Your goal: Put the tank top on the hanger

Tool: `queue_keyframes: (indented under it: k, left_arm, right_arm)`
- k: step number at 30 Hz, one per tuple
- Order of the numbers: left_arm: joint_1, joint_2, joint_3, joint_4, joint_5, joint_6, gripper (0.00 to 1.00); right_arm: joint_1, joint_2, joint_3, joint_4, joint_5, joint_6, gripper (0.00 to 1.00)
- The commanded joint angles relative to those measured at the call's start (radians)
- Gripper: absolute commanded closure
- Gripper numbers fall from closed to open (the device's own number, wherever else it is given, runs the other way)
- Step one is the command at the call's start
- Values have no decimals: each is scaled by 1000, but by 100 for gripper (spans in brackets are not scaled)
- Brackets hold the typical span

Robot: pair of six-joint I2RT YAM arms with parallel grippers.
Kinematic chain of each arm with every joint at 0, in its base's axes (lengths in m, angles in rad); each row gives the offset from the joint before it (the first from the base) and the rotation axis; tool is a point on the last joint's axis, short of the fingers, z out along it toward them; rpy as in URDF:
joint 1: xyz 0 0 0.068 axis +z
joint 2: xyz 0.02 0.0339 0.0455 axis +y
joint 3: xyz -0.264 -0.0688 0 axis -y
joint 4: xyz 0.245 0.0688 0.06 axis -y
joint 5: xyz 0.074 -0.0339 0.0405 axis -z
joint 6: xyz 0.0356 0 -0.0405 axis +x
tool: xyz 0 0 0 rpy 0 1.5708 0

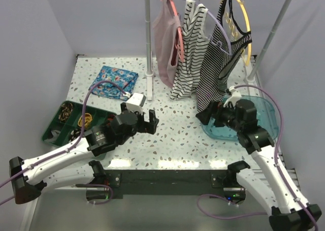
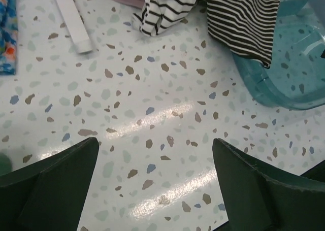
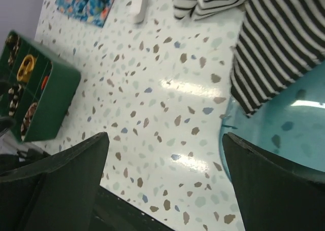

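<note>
Hanging above the far-left corner of the teal basin, the tank top sits on the yellow hanger. One strap runs up over the hanger's arch. Its hem drops to the basin's left rim, though whether cloth touches plastic there cannot be told. Whether both straps are properly seated on the hanger is also not clear from the overhead view.

The right gripper is just left of the basin's left rim, below and near that hem. Its 2 fingers are spread wide with nothing between them, and its wrist view shows only speckled table in the gap. The left gripper is well to the left of the basin, over bare table, with its jaws equally wide and empty. 2 other garments, a white striped garment and a pink top, hang farther left of the basin and play no part.

The hanging itself looks done, and the step in hand appears to be letting go and clearing out. The next move calls for drawing the right arm back toward the basin's near side, keeping the open fingers clear of the hem so the cloth is not snagged and pulled off the hanger.
</note>
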Motion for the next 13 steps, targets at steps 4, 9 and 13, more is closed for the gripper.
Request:
queue_keyframes:
  k: [4,9,13]
  left_arm:
    - [-3,3,-131,151,-66,-131,0]
    - [-3,39,-170,151,-87,-142,0]
    - [-3,16,-196,200,-71,-124,0]
  right_arm:
    - [410,129,-115,270,272,92,2]
    - [544,232,-115,417,341,98,1]
    - [559,272,-95,428,367,75,1]
